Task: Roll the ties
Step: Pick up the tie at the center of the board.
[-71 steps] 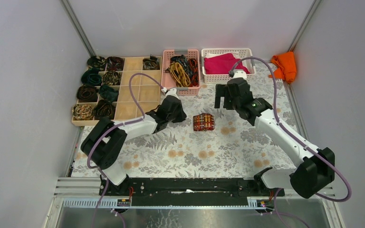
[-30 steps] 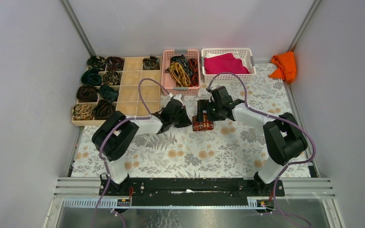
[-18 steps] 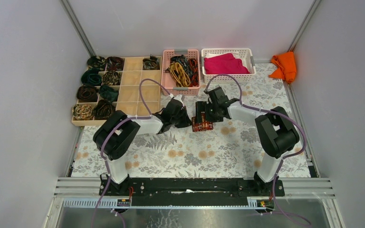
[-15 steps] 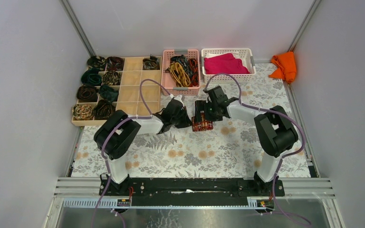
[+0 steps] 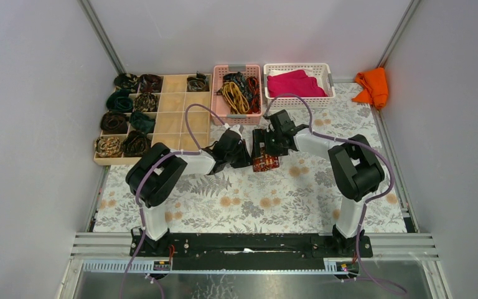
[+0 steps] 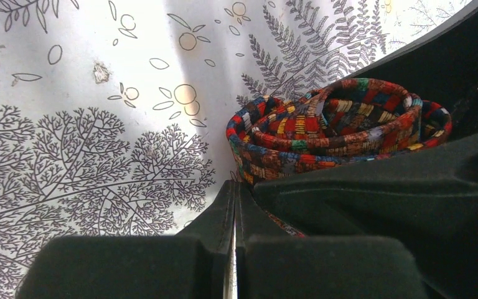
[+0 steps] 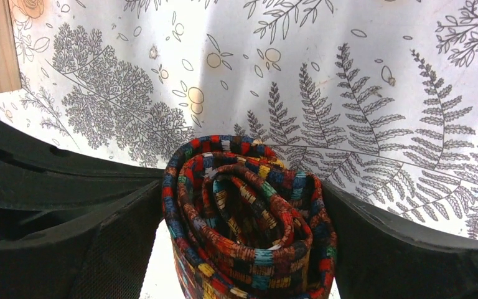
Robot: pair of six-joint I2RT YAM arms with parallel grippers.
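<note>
Right gripper (image 5: 265,149) has come down from over the far bench (image 5: 274,199) onto the rolled red-orange tie (image 7: 243,212), which stands mid-bench. It is released, jaws spread wide, one finger close on each side of the roll. Left gripper (image 6: 234,212) is clenched on nothing, tips just left of the roll. Loose ties (image 5: 237,93) lie in the pink basket (image 5: 216,87), far centre.

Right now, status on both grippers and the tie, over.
Left gripper shut, empty, tip beside the rolled tie. Right gripper open, straddling it. Only crowding: the two grippers sit close together.
</note>
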